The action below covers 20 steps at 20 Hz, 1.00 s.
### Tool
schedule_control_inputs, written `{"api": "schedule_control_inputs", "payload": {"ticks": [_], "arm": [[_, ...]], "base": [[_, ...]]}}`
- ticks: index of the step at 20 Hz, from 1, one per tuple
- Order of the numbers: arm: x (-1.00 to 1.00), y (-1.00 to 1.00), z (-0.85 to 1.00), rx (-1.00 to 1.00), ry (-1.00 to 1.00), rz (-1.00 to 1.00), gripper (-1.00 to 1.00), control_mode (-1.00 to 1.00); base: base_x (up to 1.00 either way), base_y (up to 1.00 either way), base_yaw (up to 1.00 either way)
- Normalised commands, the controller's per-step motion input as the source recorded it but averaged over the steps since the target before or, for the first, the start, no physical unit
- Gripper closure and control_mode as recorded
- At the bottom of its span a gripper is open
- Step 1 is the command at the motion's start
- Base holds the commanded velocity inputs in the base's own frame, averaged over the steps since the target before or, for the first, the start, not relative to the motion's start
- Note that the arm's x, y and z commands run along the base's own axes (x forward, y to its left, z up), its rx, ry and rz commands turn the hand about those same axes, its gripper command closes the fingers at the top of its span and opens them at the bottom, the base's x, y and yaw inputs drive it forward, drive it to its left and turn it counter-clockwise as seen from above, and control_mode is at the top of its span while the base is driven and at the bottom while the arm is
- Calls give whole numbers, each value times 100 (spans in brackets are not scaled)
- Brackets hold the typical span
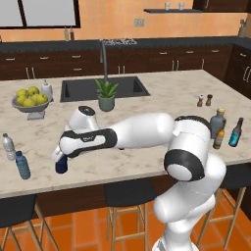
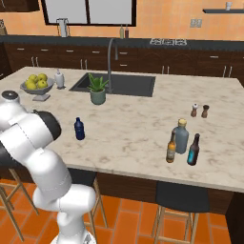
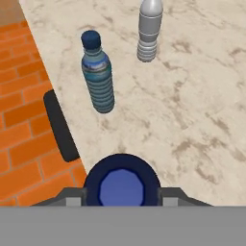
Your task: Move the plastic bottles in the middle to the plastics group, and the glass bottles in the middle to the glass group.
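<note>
Between my claw [image 3: 121, 201] tips sits a dark navy bottle [image 3: 121, 185] with a brighter blue cap. Ahead of it stands a translucent teal-blue ribbed bottle [image 3: 98, 79] with a navy cap; beyond that, a whitish-grey ribbed bottle [image 3: 149, 30]. The counter [image 3: 192, 110] under my claw is beige marble with brown veining. Off its edge the floor [image 3: 21, 120] is orange brick. My claw tips are dark grey.

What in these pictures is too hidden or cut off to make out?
- Navy bottle, hand view: only its cap end shows; the body is cut off at the bottom.
- Gripper, left base view: the hand covers the fingers; the grip is unclear.
- Amber bottle label, right base view: too small to read.
</note>
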Motion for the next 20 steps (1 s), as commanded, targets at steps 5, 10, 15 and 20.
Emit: {"api": "schedule_control_inputs", "payload": {"ticks": [5,10,15,20], "arm": [[21,44,1,2,-2,8,100,-100],[13,5,3,0,1,1,100,-100],[46,4,1,0,5,0,100,-100],[55,22,0,0,3,0,100,-100]], "base": [[0,0,0],[0,0,0],[0,0,0],[0,0,0]]}}
